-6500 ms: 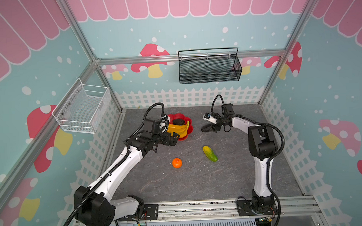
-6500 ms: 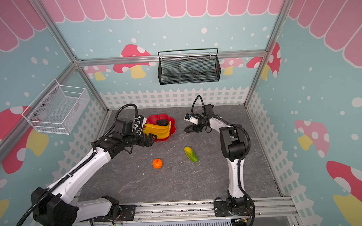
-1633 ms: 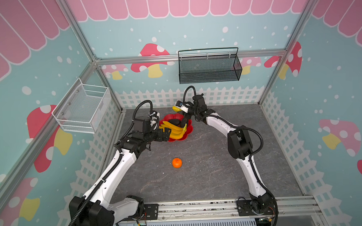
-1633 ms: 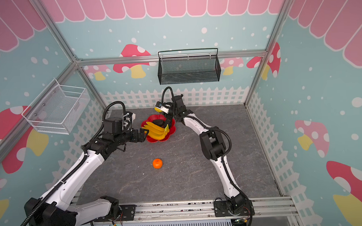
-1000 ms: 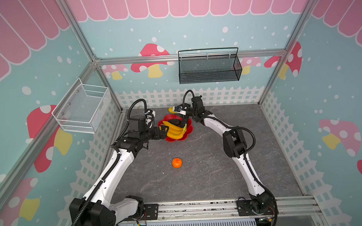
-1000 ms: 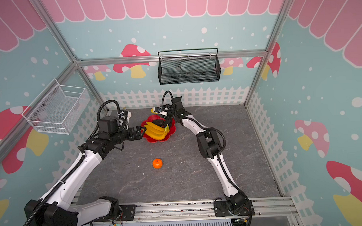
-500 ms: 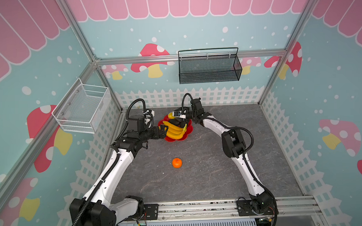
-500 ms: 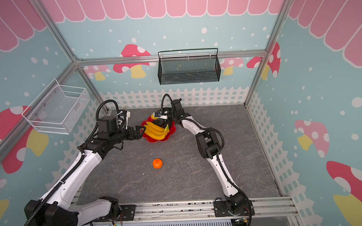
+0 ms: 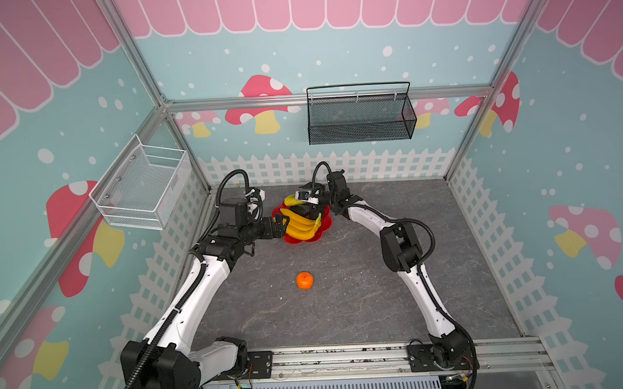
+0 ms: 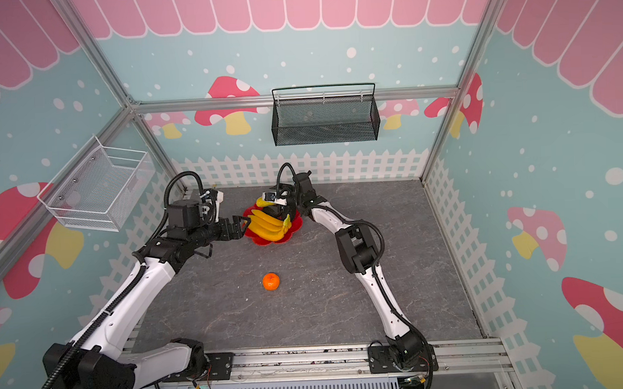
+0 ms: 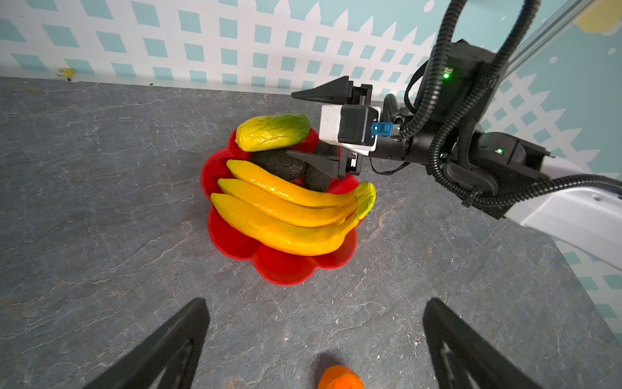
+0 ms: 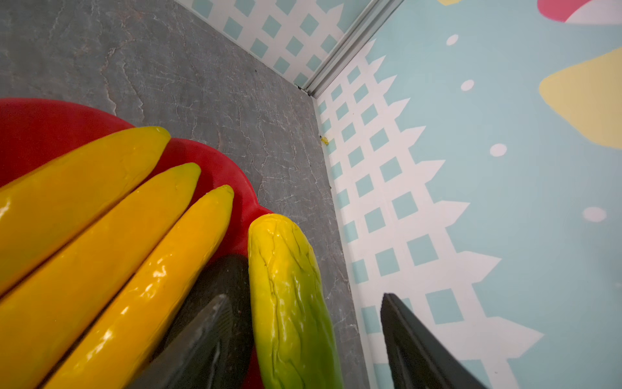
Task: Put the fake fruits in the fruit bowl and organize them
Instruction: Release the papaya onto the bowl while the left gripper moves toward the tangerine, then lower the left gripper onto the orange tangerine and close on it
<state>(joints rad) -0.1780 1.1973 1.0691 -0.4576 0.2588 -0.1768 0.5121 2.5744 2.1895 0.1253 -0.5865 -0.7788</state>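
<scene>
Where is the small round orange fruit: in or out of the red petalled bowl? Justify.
Out: the small round orange fruit lies on the grey tabletop, apart from the red petalled bowl.

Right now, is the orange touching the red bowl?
Apart. In both top views, bare table separates the orange from the bowl.

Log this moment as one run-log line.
right gripper: open around yellow-green fruit on fruit bowl rim | banana bunch, two avocados: in bowl | orange: on table | left gripper: open, empty
</scene>
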